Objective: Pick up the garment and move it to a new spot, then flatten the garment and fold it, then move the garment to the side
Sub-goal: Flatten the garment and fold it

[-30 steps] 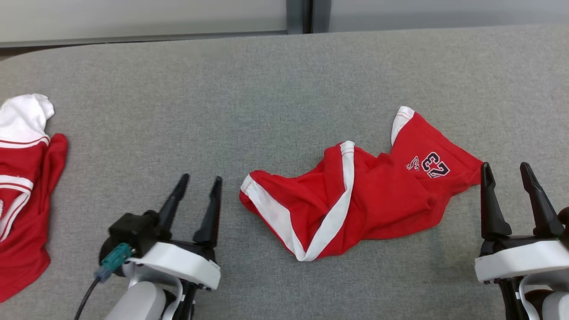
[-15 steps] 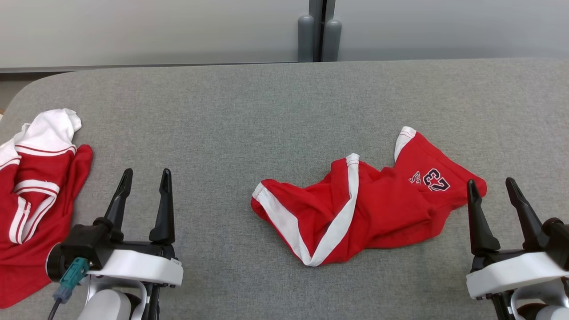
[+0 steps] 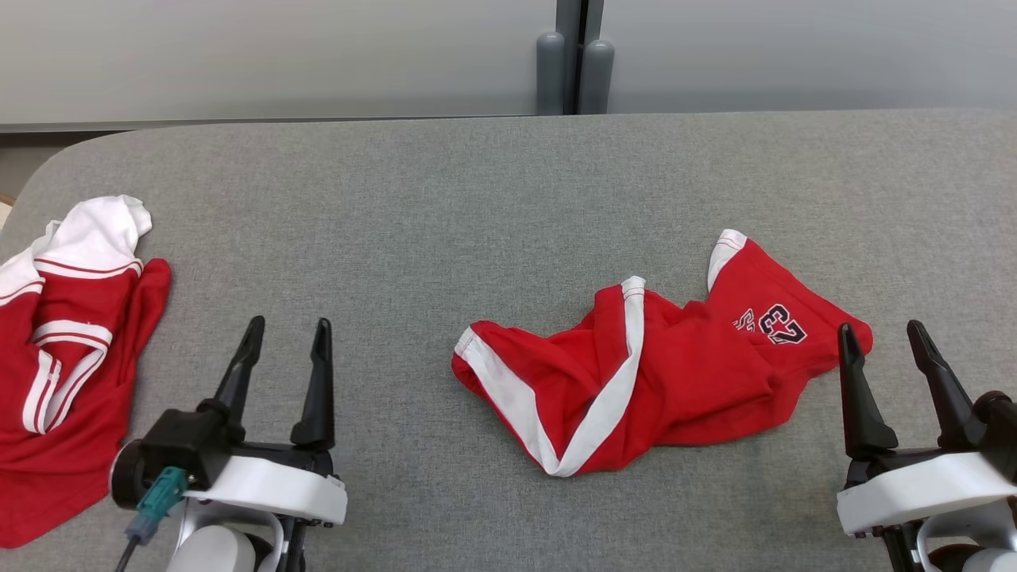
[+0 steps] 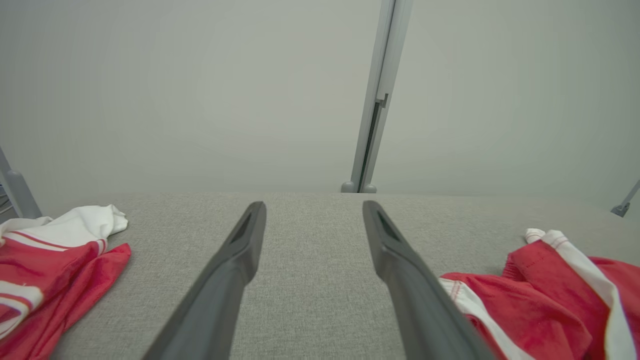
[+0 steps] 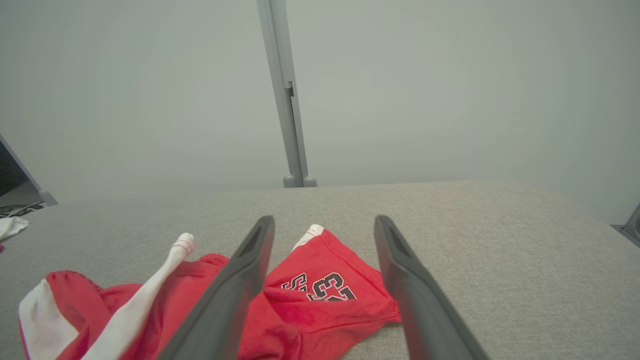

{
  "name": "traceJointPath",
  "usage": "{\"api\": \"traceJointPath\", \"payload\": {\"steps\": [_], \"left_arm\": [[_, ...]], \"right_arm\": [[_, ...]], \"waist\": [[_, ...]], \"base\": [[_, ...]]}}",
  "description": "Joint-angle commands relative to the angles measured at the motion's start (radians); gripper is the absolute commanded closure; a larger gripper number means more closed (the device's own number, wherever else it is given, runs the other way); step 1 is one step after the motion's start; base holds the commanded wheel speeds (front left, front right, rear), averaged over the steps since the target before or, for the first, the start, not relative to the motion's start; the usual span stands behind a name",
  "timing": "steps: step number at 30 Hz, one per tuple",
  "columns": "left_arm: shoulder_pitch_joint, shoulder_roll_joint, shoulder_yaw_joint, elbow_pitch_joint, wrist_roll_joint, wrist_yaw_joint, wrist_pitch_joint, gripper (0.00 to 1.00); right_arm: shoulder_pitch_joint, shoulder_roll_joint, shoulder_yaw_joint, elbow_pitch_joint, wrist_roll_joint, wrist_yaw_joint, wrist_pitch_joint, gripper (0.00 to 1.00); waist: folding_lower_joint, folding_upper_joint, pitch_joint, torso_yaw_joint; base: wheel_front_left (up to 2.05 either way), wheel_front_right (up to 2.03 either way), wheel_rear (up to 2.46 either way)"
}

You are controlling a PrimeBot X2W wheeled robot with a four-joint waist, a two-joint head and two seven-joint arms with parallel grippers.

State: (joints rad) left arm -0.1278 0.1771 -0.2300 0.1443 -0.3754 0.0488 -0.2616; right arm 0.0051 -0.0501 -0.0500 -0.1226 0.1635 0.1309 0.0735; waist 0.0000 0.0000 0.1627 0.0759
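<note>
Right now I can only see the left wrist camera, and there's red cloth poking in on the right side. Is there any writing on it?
Observer: Yes, the red shorts have a dark number print near their right end.
Operator: Where's my other gripper?
Observer: The right gripper is open, pointing at that printed corner and gripping nothing.
Operator: Are the shorts flat?
Observer: No, they're crumpled. Their white stripes meet in a V at the near edge.
</note>
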Motion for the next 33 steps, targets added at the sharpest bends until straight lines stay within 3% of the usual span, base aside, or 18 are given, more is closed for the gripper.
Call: {"api": "traceJointPath", "payload": {"steps": [1,9,18,20,21,26,33], "left_arm": [[-0.019,-0.001,-0.010,0.010,0.008,-0.008,-0.004,0.00],[-0.170,-0.053,-0.155,0.125,0.009,-0.112,0.119,0.00],[-0.239,-0.077,-0.220,0.301,-0.039,-0.149,0.268,0.00],[-0.248,-0.079,-0.226,0.316,-0.051,-0.153,0.277,0.71],[-0.253,-0.079,-0.230,0.323,-0.055,-0.155,0.283,1.00],[-0.273,-0.077,-0.233,0.330,-0.052,-0.160,0.256,1.00],[-0.301,-0.087,-0.260,0.320,-0.038,-0.161,0.214,1.00]], "right_arm": [[0.003,-0.002,-0.001,-0.007,0.000,0.000,0.003,0.00],[-0.021,-0.002,0.017,-0.002,-0.002,0.000,0.007,0.00],[-0.033,-0.002,0.038,0.027,-0.003,0.000,0.004,0.00],[-0.034,-0.002,0.038,0.031,0.000,0.000,0.001,0.00],[-0.034,-0.002,0.040,0.034,0.001,0.000,0.000,0.00],[-0.065,-0.005,0.068,0.049,0.009,0.000,0.020,0.00],[-0.191,-0.064,0.181,0.103,0.061,0.000,0.110,0.00]], "waist": [[0.0000,0.0000,0.003,0.001],[0.0000,0.0000,0.027,-0.006],[0.0000,0.0000,0.044,-0.038],[0.0000,0.0000,0.049,-0.041],[0.0000,0.0000,0.051,-0.042],[0.0000,0.0000,0.064,-0.039],[0.0000,0.0000,0.081,0.006]], "base": [[0.00,0.00,0.00],[0.00,0.00,0.00],[0.00,0.00,0.00],[0.00,0.00,0.00],[0.00,0.00,0.00],[0.00,0.00,0.00],[0.00,0.00,0.00]]}}
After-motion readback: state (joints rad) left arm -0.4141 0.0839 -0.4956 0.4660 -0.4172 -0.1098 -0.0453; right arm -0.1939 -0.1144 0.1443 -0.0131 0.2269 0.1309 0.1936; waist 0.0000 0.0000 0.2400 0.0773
